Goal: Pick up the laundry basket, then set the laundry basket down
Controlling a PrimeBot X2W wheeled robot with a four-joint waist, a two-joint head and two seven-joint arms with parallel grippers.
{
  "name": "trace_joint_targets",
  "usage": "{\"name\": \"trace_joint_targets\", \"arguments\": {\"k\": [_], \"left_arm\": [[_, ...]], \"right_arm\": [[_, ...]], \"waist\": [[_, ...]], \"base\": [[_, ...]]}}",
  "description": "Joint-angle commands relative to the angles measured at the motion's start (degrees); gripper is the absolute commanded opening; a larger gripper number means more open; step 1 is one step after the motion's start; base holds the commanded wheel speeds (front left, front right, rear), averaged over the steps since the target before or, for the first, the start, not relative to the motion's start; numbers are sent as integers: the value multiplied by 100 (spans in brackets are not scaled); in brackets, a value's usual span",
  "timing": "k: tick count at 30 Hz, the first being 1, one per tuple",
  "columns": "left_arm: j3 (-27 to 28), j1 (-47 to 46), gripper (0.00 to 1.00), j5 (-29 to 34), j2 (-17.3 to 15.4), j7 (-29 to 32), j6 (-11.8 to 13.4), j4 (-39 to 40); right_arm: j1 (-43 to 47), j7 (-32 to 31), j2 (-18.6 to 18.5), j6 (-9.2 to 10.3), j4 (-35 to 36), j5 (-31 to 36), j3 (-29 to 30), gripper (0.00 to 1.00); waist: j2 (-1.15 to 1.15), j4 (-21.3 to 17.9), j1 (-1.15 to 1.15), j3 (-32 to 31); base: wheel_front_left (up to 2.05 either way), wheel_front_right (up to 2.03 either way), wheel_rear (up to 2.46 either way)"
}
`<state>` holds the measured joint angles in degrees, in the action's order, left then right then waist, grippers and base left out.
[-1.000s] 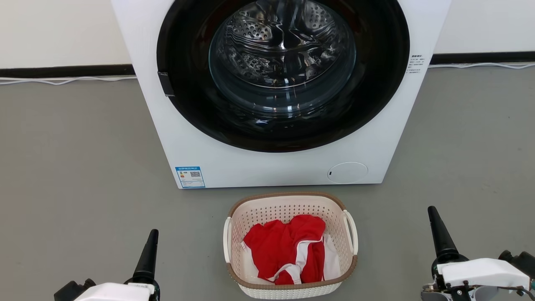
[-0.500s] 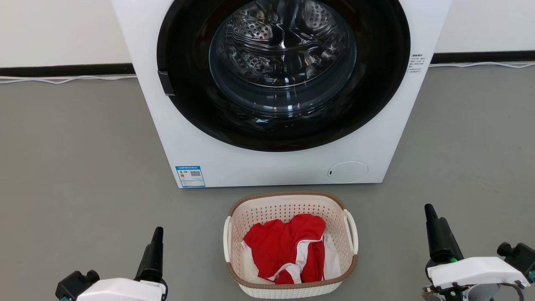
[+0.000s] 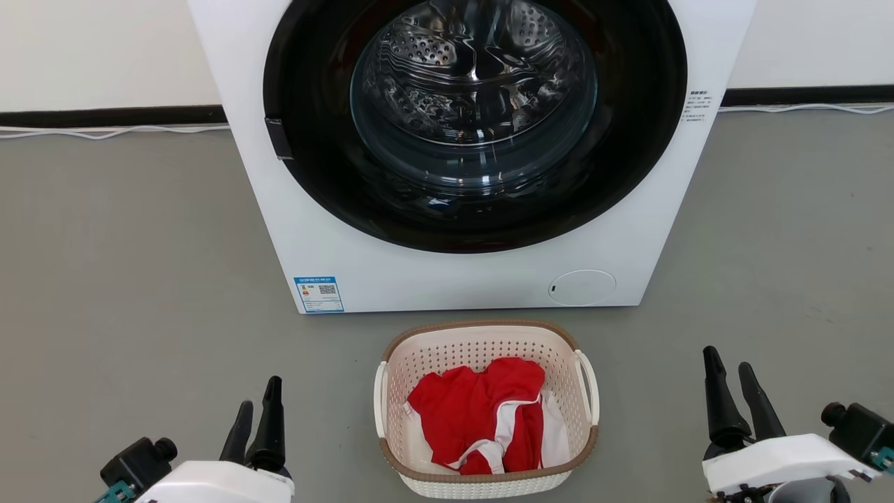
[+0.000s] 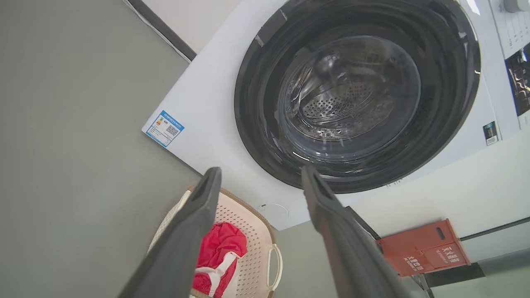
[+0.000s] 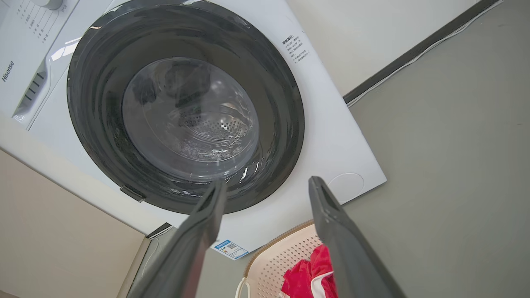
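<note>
Head view shows you the laundry basket sitting on the smooth grey floor, just in front of the big white washing machine with its round glass door. The basket is cream plastic full of little holes, with rounded corners, a brown woven-look rim and a white loop handle on each side. Soft red and white cloth lies crumpled inside. Your left gripper and right gripper sit well apart from it, one on each side, both spread wide and holding nothing.
</note>
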<state>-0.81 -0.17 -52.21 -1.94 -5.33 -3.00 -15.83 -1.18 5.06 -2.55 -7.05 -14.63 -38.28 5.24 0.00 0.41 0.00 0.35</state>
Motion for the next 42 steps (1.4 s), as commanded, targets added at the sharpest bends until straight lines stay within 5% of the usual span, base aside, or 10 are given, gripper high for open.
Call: {"name": "trace_joint_targets", "arguments": {"k": [1, 42], "left_arm": [[67, -80, 100, 270, -53, -87, 69, 187], [-130, -5, 100, 3488, -90, -893, 296, 301]], "right_arm": [[-102, 113, -30, -26, 184, 272, -76, 100], [-28, 920, -106, -43, 105, 3880, -216, 100]], "waist": [[0, 1, 0, -1], [0, 8, 0, 55]], "base": [[0, 0, 0], [0, 0, 0]]}}
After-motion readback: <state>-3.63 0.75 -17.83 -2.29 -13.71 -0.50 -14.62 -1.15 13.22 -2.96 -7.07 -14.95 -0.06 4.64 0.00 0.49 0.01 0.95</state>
